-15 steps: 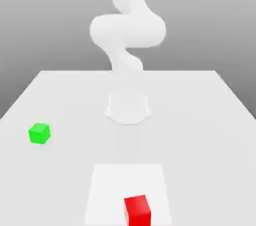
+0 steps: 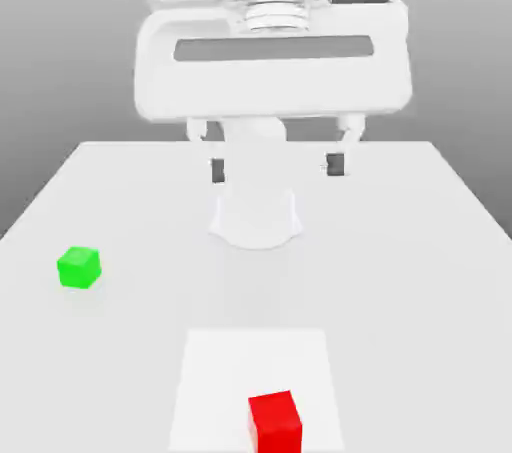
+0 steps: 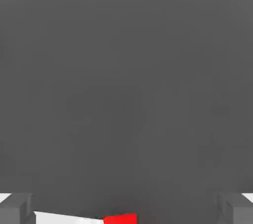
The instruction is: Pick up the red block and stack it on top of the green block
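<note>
The open pincer (image 2: 278, 168) was empty, reaching for the red block (image 2: 275, 423) its likely step. That called for lowering over the block, on the table's (image 2: 400, 291) white patch (image 2: 225, 381).

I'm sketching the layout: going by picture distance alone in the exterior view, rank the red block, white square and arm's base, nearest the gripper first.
From the gripper:
1. Arm's base, just below.
2. White square, lower centre.
3. Red block, bottom edge, slightly right of centre.
</note>
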Robot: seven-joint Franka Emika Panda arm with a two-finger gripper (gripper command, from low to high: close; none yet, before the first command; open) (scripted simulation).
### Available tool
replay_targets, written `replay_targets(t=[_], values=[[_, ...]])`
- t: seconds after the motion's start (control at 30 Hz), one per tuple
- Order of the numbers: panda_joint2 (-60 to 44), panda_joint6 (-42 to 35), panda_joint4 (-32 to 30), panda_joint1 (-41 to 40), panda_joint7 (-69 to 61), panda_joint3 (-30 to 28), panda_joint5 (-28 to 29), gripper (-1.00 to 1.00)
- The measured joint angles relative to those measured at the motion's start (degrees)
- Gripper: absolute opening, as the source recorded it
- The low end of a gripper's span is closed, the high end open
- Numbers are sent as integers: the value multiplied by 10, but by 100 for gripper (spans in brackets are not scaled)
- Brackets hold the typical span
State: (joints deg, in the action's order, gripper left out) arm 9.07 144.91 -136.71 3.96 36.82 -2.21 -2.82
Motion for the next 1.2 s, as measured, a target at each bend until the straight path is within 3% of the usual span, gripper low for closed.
replay_targets(t=[0.33, 0.5, 0.53, 0.73, 0.93, 1.2], values=[[-207, 75, -27, 7, -29, 1, 14, 0], [-310, 154, -16, 4, -35, 6, 11, 0], [-321, 163, -15, 3, -36, 7, 10, -100], [-327, 168, -14, 2, -36, 8, 10, -100], [-231, 89, -31, 4, -25, -1, 19, -100], [-135, 65, -90, -59, 150, -120, 103, -100]])
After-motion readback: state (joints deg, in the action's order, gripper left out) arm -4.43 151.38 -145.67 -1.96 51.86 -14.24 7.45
